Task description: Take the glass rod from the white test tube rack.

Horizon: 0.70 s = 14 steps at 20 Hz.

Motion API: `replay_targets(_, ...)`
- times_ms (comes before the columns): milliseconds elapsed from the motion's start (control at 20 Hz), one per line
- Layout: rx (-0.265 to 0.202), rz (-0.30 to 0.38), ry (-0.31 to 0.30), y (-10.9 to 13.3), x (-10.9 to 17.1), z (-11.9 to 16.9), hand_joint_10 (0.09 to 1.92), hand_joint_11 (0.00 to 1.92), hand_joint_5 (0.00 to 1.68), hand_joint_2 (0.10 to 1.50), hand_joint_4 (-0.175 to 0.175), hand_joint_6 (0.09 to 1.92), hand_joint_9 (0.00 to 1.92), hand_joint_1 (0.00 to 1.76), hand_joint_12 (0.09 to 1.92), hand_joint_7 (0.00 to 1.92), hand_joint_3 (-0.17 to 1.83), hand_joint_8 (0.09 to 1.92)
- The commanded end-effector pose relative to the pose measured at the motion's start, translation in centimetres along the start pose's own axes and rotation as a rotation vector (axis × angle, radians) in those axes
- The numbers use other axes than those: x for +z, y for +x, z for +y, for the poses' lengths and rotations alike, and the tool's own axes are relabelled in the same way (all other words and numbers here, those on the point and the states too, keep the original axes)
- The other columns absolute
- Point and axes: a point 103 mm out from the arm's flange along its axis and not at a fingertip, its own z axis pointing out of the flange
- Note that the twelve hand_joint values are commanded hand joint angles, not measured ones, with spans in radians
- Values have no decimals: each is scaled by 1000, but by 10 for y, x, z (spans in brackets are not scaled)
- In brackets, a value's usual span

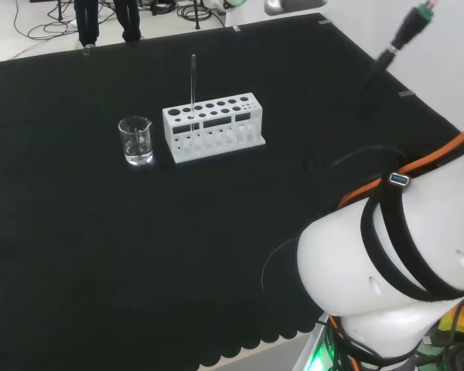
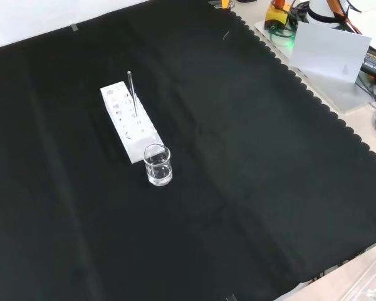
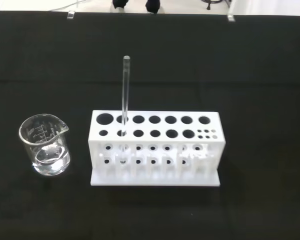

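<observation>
The glass rod (image 3: 124, 95) stands upright in a hole of the white test tube rack (image 3: 155, 148), in the front row's second hole from the end nearest the beaker as the wrist view shows it. The small clear glass beaker (image 1: 136, 140) stands just beside that end of the rack, apart from it, with a little clear liquid at its bottom. Both rest on the black cloth (image 2: 238, 188) that covers the bench; its scalloped edge runs along the right side in the front view. Beyond the cloth's far edge in the head view lies a pale floor with cables (image 1: 42, 29). Whether the hand is released or clenched cannot be told.
</observation>
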Motion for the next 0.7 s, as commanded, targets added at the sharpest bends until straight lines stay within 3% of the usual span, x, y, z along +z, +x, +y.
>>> replay_targets(50,-63,-22,-47,23,19,57,874,272,123,836,-135,87,351,673,1439,21,517,831)
replay_targets(450,-93,-4,-23,22,53,107,865,319,140,861,-146,87,447,629,1397,108,532,880)
replay_targets(700,-109,6,-8,18,75,125,854,424,160,939,-151,87,516,488,1371,153,515,899)
